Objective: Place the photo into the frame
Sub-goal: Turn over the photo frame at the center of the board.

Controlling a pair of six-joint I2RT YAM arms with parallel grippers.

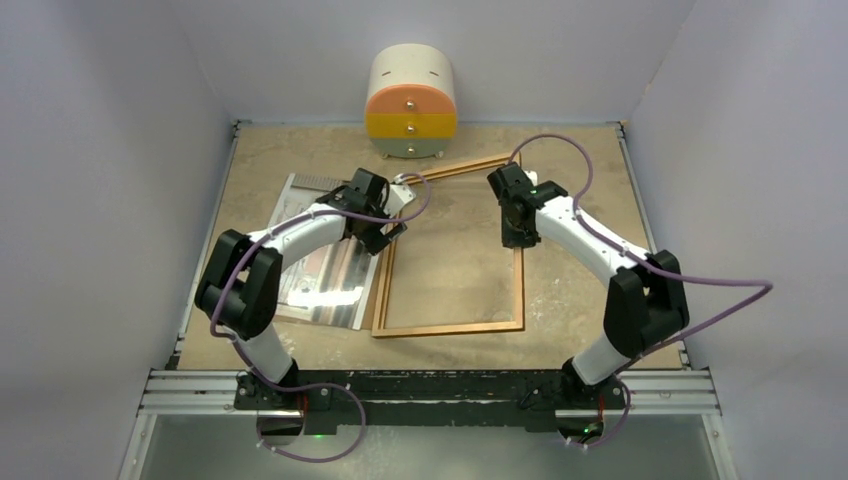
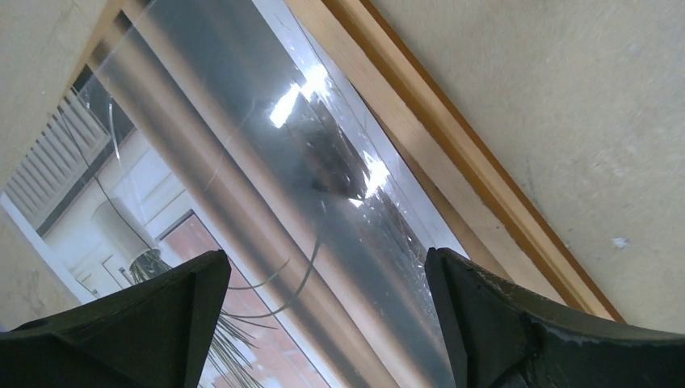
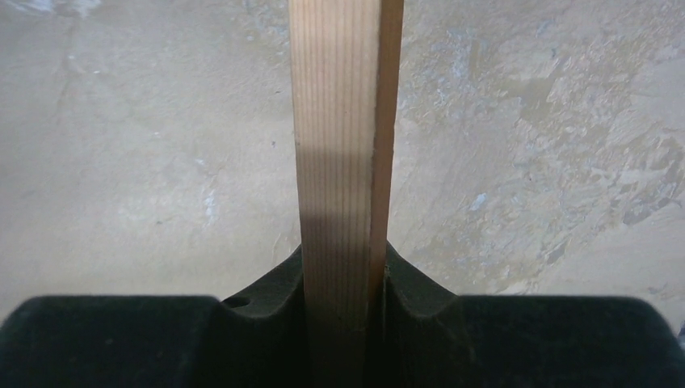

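The frame (image 1: 450, 328), thin reddish-brown wood, lies in the middle of the table. The photo (image 1: 325, 285) lies face up to its left, its right edge along the frame's left rail. In the left wrist view the glossy photo (image 2: 242, 202) shows the window, curtains and plant, with the frame rail (image 2: 452, 153) beside it. My left gripper (image 1: 388, 232) hovers open over that edge of the photo, jaws wide apart (image 2: 327, 255) and empty. My right gripper (image 1: 512, 238) is shut on the frame's right rail (image 3: 343, 145), pinched between both jaws (image 3: 343, 263).
A small round drawer cabinet (image 1: 411, 103), cream, orange and yellow, stands at the back centre, just behind the frame's far corner. White walls enclose the table on three sides. The beige table top (image 1: 590, 200) shows to the right of the frame.
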